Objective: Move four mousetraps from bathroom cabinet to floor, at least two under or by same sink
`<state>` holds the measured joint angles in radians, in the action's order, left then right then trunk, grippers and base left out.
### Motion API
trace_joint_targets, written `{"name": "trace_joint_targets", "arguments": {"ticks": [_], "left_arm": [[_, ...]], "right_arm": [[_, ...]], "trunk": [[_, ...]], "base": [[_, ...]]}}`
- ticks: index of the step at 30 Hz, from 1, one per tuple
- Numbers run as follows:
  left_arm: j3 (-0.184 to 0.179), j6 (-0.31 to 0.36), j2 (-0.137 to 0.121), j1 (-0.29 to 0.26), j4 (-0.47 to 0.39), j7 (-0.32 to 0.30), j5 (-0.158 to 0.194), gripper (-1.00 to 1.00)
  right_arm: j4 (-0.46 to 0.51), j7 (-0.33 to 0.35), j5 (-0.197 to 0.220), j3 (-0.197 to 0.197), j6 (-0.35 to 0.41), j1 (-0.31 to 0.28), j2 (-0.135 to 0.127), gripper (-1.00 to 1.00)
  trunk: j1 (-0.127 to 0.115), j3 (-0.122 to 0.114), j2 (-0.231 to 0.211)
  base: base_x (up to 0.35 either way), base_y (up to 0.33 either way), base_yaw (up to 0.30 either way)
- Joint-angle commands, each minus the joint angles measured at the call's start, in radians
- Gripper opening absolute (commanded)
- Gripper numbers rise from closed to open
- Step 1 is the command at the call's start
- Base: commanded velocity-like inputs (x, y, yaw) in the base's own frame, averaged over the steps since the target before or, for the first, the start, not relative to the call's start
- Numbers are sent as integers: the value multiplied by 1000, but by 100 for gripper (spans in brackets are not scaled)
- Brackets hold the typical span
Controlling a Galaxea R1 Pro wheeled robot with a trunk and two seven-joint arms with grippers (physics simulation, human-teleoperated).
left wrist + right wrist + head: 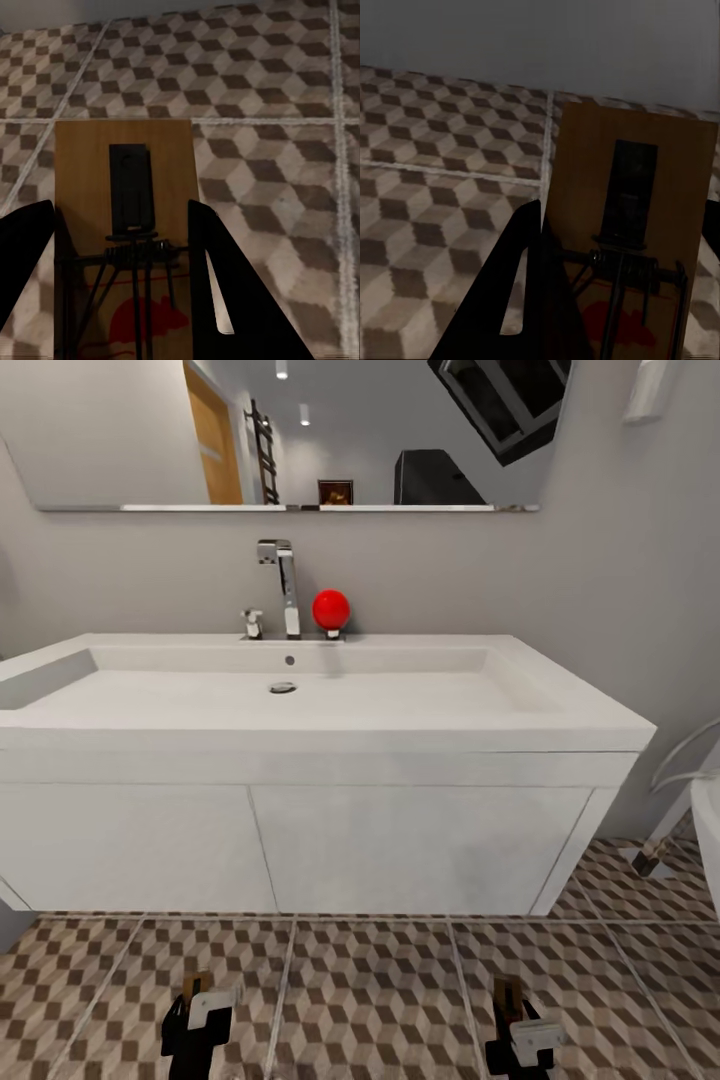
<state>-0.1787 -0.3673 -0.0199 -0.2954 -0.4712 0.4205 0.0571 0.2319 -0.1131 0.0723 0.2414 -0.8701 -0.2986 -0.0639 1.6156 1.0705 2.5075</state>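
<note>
while the bathroom sink (300, 700) basin lies bare, each claw (197, 1015) (520, 1030) grips a mousetrap (124, 225) (634, 225).

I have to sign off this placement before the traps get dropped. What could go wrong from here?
1. Both hands, left and right, each hold a mousetrap, left and right, above the bathroom floor; released from this height, a trap may bounce or flip.
2. The hands hang in front of the bathroom sink, not under it, so the traps might land too far off to count as next to it.
3. Reaching further under risks bumping the vanity doors.
</note>
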Motion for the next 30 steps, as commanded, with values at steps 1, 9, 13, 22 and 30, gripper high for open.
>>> {"name": "trace_joint_targets", "arguments": {"ticks": [1,9,13,22,30], "left_arm": [[-8,-3,-1,-1,0,7,6,-100],[-8,-4,0,-1,-1,7,6,-100],[-8,-4,1,-1,0,7,6,-100],[-8,-4,1,-1,0,6,8,-100],[-8,-4,1,-1,0,6,7,-100]], "right_arm": [[0,-2,9,9,-3,-1,-1,-100],[0,-2,9,9,-3,-1,-1,-100],[0,-2,9,9,-3,-1,-1,-100],[0,-2,9,9,-3,-1,-1,-100],[0,-1,9,9,-3,-1,-1,-100]], "trunk": [[0,5,1],[4,36,3],[4,40,3],[4,40,3],[7,67,4]], "base": [[0,0,0],[0,0,0],[0,0,0],[0,0,0],[0,0,0]]}}
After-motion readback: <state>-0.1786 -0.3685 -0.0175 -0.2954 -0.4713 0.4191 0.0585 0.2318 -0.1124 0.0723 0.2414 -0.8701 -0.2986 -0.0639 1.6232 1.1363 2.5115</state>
